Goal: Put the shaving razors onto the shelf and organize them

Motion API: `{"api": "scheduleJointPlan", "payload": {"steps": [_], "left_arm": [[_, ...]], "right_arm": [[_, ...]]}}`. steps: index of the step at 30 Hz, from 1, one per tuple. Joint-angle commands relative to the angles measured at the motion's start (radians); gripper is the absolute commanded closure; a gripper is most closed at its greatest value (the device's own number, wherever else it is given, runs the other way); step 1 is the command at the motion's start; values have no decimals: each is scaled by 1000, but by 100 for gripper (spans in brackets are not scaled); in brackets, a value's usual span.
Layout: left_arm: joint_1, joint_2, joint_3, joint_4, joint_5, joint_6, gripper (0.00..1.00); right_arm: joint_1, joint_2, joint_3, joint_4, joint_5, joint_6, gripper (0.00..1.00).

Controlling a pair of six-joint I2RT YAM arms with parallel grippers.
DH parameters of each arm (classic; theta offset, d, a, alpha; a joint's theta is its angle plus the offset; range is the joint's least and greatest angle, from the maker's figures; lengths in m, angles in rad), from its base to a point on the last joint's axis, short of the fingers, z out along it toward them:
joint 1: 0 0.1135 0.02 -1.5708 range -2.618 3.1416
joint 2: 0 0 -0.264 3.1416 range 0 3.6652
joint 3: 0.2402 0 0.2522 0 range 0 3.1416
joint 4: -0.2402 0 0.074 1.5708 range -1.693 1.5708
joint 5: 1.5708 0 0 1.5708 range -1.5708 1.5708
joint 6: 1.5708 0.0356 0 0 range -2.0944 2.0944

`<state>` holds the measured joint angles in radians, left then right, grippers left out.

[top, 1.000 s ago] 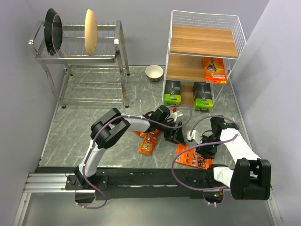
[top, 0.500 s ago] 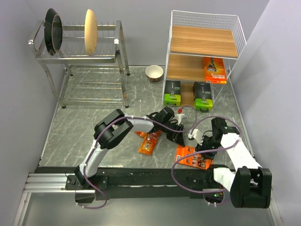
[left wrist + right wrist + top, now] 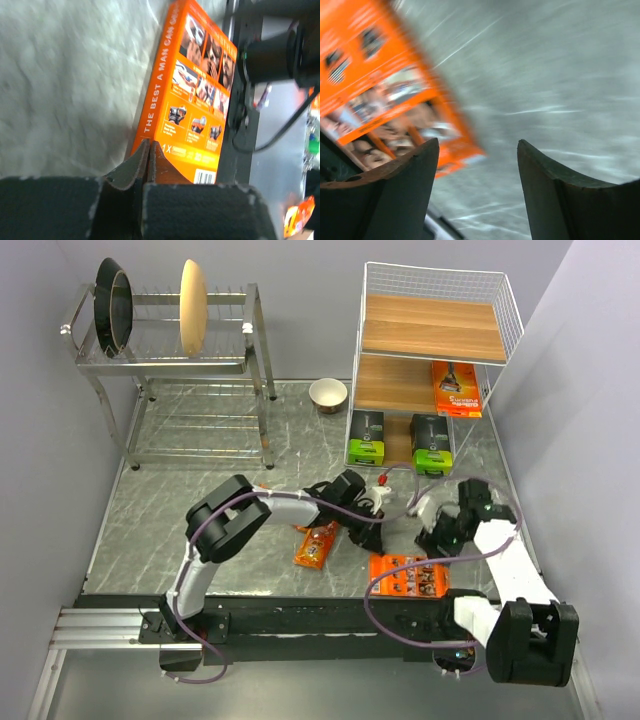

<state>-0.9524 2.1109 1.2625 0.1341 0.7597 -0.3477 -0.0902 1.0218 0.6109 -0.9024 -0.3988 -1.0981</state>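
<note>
Half done: two boxes [image 3: 367,436] and one card [image 3: 456,388] sit on the shelf [image 3: 430,326], upper right, while a second card [image 3: 406,577] and blister packs [image 3: 317,543] lie on the counter [image 3: 190,505], lower centre, left jaws shut beside it, right jaws wide, empty.

The shelf [image 3: 430,328] has a bare top board and an open front. The gap between the left gripper [image 3: 366,536] and the right gripper [image 3: 430,540] looks narrow.

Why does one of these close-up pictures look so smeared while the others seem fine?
Right wrist view: heavy motion blur, with the flat orange card and the marble table streaked into lines. Left wrist view: sharper, the card's print is readable, though the table is soft and the bottom of the frame is dark. Top view: crisp and evenly lit, with only soft shadows.
</note>
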Motion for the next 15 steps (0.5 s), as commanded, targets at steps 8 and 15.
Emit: {"api": "scheduleJointPlan", "payload": {"steps": [8, 15], "left_arm": [[41, -141, -61, -303, 10, 190, 99], [86, -287, -159, -260, -82, 139, 46]], "right_arm": [[-85, 200, 303, -114, -136, -4, 24], [-86, 342, 329, -305, -58, -176, 26]]}}
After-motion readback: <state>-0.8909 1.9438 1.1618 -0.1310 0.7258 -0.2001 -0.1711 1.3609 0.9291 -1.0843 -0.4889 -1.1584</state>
